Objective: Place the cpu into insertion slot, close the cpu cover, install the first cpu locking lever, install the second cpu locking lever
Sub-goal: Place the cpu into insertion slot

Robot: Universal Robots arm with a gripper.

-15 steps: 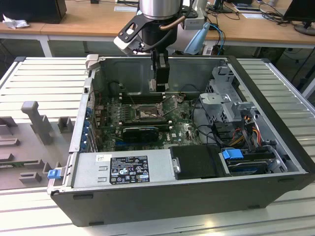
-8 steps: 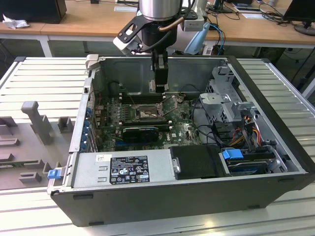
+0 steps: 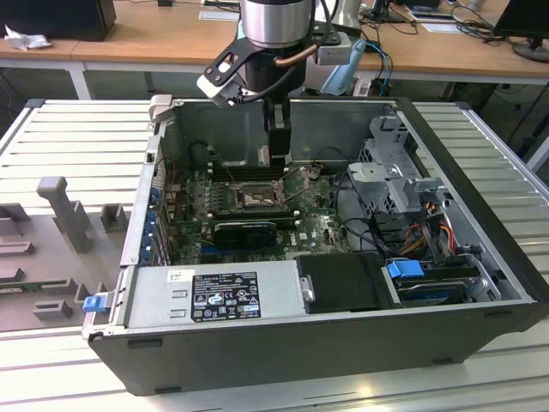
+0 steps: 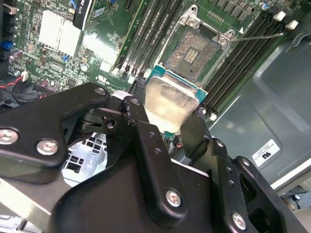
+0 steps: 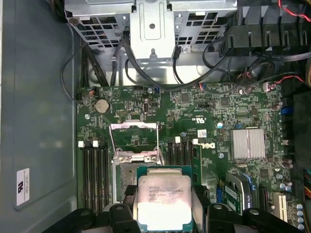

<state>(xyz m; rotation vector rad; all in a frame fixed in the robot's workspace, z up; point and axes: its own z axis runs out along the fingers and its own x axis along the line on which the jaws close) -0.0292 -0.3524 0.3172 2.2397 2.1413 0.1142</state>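
Note:
My gripper (image 3: 277, 159) reaches down into the open computer case and is shut on the cpu (image 4: 170, 104), a flat square chip with a pale silvery top, held by two opposite edges between the black fingers (image 4: 141, 128). In the first wrist view the cpu (image 5: 163, 199) hangs above the near part of the insertion slot (image 5: 127, 167), partly covering it. The bare slot (image 4: 194, 51) lies just beyond the chip, its contact field exposed. The cpu cover (image 5: 133, 127) is swung open, away from the slot. A thin locking lever (image 4: 257, 35) sticks out beside the slot.
Memory slots (image 5: 95, 174) flank the socket. A ribbed heatsink (image 5: 248, 144) sits on the board (image 5: 209, 109). A metal drive cage (image 3: 399, 184) with cables is at the exterior view's right, a power supply (image 3: 214, 292) at the front. Case walls (image 3: 480, 197) enclose the space.

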